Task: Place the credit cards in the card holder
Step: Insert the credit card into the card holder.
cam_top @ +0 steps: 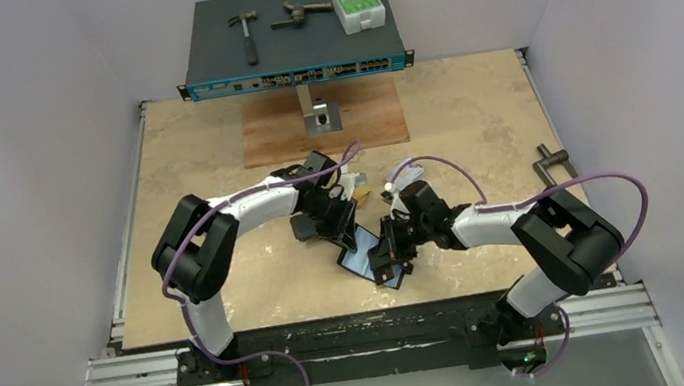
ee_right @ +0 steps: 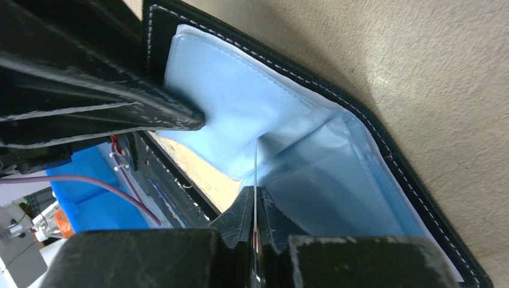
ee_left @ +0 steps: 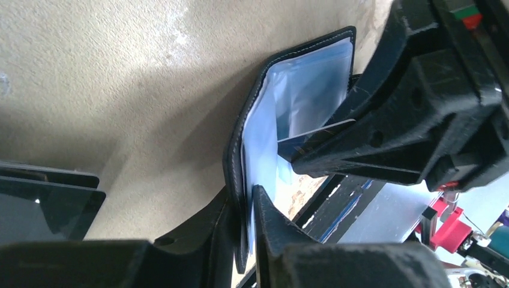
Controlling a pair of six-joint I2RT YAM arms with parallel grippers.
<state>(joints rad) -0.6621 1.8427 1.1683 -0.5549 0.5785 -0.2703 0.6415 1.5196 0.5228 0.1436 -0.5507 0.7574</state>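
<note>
Right now the right gripper is pinched tight on 1 credit card, which shows edge-on from its own wrist. The card's leading edge sits at the mouth of a clear pocket in the card holder. The left gripper is narrowed onto one edge of the holder's black cover, propping it open and tilted up over the surface, just in front of the 2 arm bases. I judge the task to be at an early stage. This card is only entering and is not yet seated, the pockets in view look empty, and I cannot tell where the other cards lie. Nothing readable shows on the card or the holder. The white and green box on the rack unit at the back carries a label too small to read.
</note>
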